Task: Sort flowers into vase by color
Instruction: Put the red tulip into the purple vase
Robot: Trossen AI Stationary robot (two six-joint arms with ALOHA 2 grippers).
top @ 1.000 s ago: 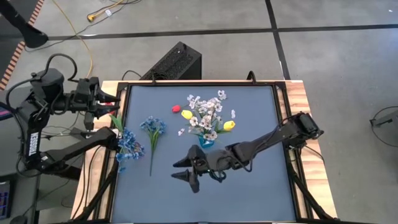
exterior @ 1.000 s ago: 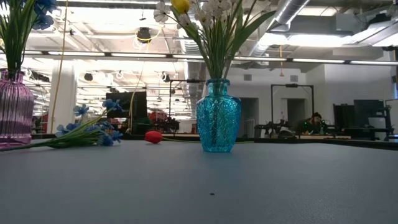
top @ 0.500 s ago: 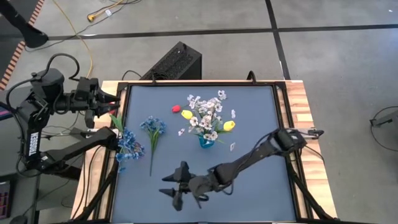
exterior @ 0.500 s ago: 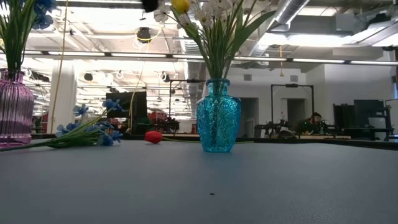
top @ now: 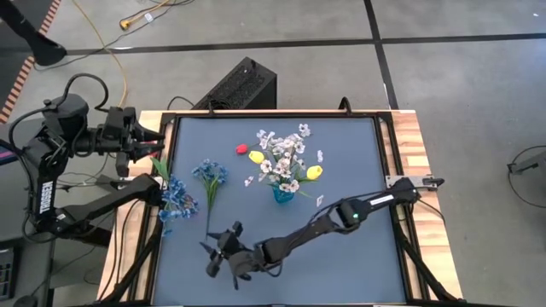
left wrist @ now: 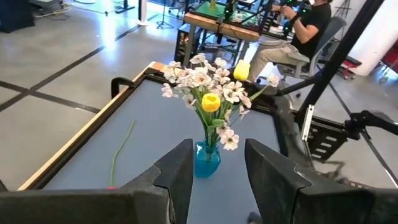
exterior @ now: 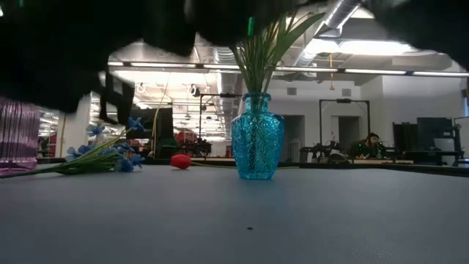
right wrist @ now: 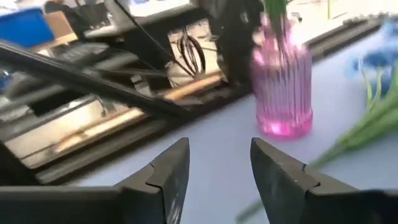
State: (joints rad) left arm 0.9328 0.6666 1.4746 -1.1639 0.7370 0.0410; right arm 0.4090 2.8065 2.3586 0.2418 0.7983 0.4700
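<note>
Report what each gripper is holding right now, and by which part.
Nothing is held. The right gripper hovers open and empty near the loose blue flowers. The left gripper waits open and empty at the table's left edge.

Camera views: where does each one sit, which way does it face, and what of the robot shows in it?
High view: overhead, straight down on the table; both arms, right gripper reaching toward the loose blue flowers.
Low view: table height, looking across at the blue vase; a dark arm blocks the top.
Left wrist view: off the table's left edge, facing the blue vase; left gripper open.
Right wrist view: low, facing the pink vase; right gripper open.
Shared: all but the right wrist show the blue vase.
</note>
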